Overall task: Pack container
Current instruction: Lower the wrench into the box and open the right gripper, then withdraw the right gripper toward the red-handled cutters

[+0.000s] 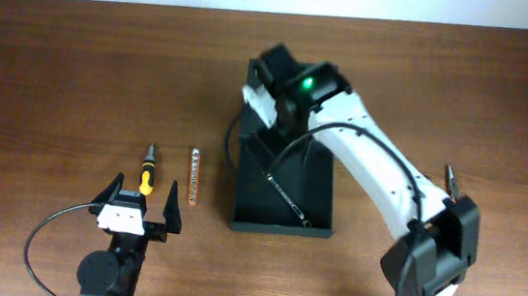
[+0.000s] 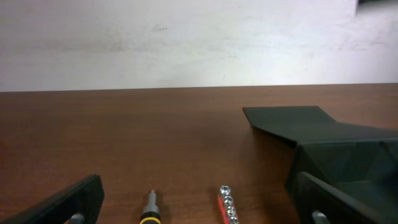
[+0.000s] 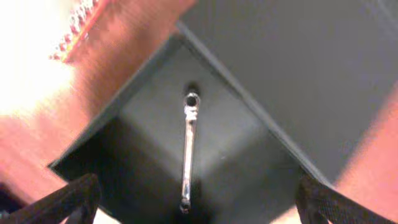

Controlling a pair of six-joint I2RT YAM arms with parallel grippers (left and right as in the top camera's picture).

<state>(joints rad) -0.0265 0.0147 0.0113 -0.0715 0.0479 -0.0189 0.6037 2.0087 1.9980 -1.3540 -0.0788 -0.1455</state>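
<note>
The desk [image 2: 124, 137] is dark brown wood, and its far edge meets a white wall [image 2: 186, 43]. The left gripper [image 2: 196, 208] has its jaws spread wide, with one black finger [image 2: 74, 199] low on each side of the view. Between them lie a screwdriver [image 2: 150, 213] with a yellow-and-black handle and, just beside it on the right, a red strip [image 2: 227, 204] carrying silver pieces. The black container [image 2: 348, 158] stands on the right, its lid [image 2: 289, 118] sloping down and away towards the far edge.

No readable text, labels, brands or numbers anywhere. Nothing legible on the container [image 1: 258, 206], the screwdriver [image 1: 148, 169] or the bit strip [image 1: 193, 175].
</note>
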